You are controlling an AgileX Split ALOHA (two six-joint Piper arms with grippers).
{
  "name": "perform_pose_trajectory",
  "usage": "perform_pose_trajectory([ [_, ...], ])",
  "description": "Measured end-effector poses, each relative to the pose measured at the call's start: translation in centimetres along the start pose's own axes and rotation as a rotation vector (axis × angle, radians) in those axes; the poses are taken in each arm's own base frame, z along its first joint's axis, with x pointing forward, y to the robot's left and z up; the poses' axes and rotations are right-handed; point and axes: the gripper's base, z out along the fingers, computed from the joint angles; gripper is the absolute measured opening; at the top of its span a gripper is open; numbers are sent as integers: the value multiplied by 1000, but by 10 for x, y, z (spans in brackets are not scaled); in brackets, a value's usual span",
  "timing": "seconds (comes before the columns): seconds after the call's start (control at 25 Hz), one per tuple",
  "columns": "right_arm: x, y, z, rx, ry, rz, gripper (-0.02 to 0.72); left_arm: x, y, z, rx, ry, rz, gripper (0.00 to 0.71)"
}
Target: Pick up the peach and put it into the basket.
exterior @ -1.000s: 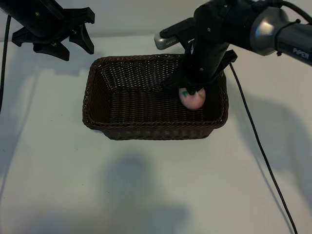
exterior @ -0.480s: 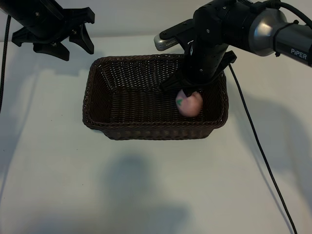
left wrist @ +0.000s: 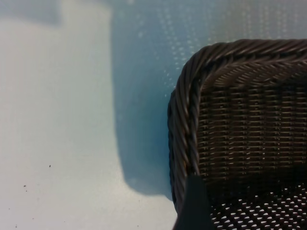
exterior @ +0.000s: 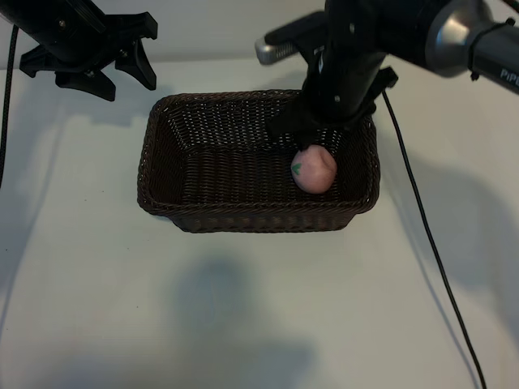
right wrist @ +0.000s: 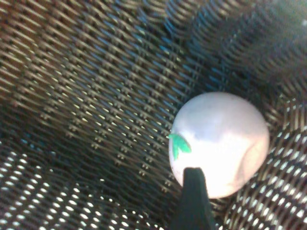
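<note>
Exterior view, looking steeply down: a white table point(exterior: 243, 324) fills the scene, and on it sits the basket point(exterior: 162, 154) — a dark-brown rectangle of woven wicker with rounded corners and a braided rim. Above the basket's right end hangs the right arm point(exterior: 454, 36), black with a silver joint, a thin black cable point(exterior: 426, 243) trailing from it across the table toward the near edge. Its right gripper point(exterior: 312, 139) points steeply down into the basket with its fingers spread and nothing between them; whether a fingertip brushes the fruit below cannot be told. The left arm point(exterior: 57, 28) is parked at the far left corner, clear of the basket, and the left gripper point(exterior: 122, 77) stands open and empty, two dark fingers splayed over bare table. In the left wrist view, one rounded corner of the braided rim lies just beside a single dark fingertip point(left wrist: 194, 206). Smallest of all is the peach point(exterior: 314, 170) — a pale-pink ball with a tiny green leaf mark, resting on the basket's woven floor near the right end wall, directly below the right gripper.
</note>
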Motion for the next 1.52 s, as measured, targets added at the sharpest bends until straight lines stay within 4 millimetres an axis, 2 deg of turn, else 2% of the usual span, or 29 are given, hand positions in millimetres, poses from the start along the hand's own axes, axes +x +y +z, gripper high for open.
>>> perform_pose_trajectory([
  [0.24,-20,2,-42,-4,-34,0,541,0,0,0,0,0,0,537],
  [0.4,-25,3,-55,-5,-45,0,541,0,0,0,0,0,0,537],
  [0.64,-25,-2,-58,0,-30,20,541,0,0,0,0,0,0,537],
  [0.88,-23,-33,-58,34,-1,85,541,0,0,0,0,0,0,537],
  [1.0,-24,-40,-58,42,-1,104,541,0,0,0,0,0,0,537],
  [1.52,-24,-41,-58,42,-1,106,541,0,0,0,0,0,0,537],
])
